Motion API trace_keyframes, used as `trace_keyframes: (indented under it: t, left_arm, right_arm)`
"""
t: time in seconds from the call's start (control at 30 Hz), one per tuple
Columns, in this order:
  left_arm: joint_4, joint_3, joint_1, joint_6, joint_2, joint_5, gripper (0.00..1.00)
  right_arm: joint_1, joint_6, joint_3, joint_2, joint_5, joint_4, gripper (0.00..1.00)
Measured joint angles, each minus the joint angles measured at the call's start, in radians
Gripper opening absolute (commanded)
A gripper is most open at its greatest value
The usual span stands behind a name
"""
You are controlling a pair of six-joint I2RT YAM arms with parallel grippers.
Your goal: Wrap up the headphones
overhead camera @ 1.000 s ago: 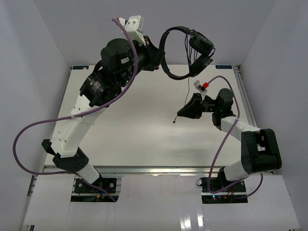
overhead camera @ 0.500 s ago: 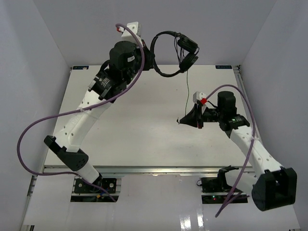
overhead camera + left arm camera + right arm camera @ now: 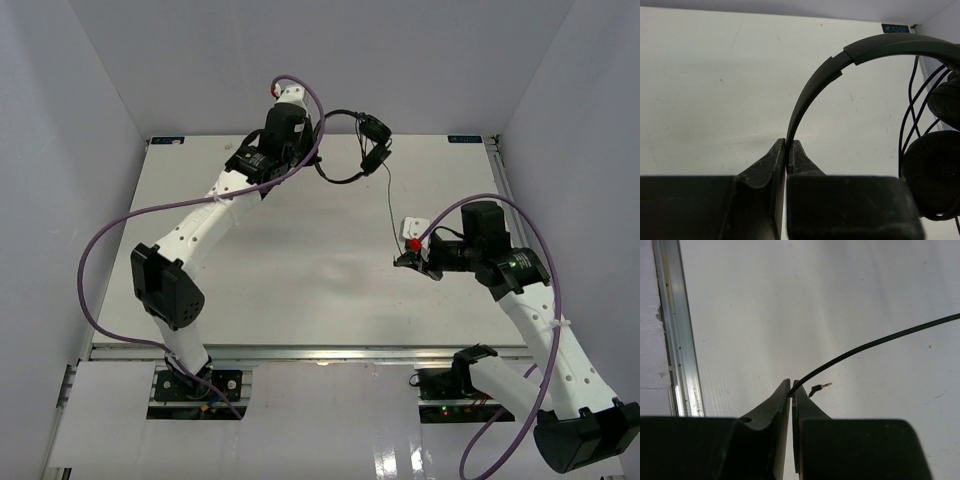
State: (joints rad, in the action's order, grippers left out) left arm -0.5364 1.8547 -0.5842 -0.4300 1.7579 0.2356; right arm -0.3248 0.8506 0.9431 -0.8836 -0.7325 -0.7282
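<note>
Black headphones sit at upper centre of the frame, headband pinched tight in my left gripper, while the cord drops straight down-frame to my right gripper, clamped on it just short of the plug.

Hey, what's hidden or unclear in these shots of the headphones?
Top external: the left gripper jaws' hold on the headband, hidden by its own wrist.
Left wrist: the earcups, cut off by the right edge.
Right wrist: the cord runs out past the right edge.
</note>
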Motion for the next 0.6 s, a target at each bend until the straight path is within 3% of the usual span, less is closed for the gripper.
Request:
trace_keyframes:
  t: [0.2,0.37,0.6]
  left_arm:
    - [0.002,-0.010,-0.002,-0.035,0.117,-0.052,0.00]
    - [-0.009,0.005,-0.001,-0.078,0.196,-0.094,0.00]
    - [-0.071,0.227,0.007,-0.129,0.304,-0.144,0.00]
  right_arm:
    - [-0.017,0.072,0.116,-0.052,0.054,-0.082,0.08]
    - [-0.082,0.090,0.071,-0.063,0.070,-0.095,0.08]
    - [-0.140,0.112,-0.033,-0.052,0.075,-0.147,0.08]
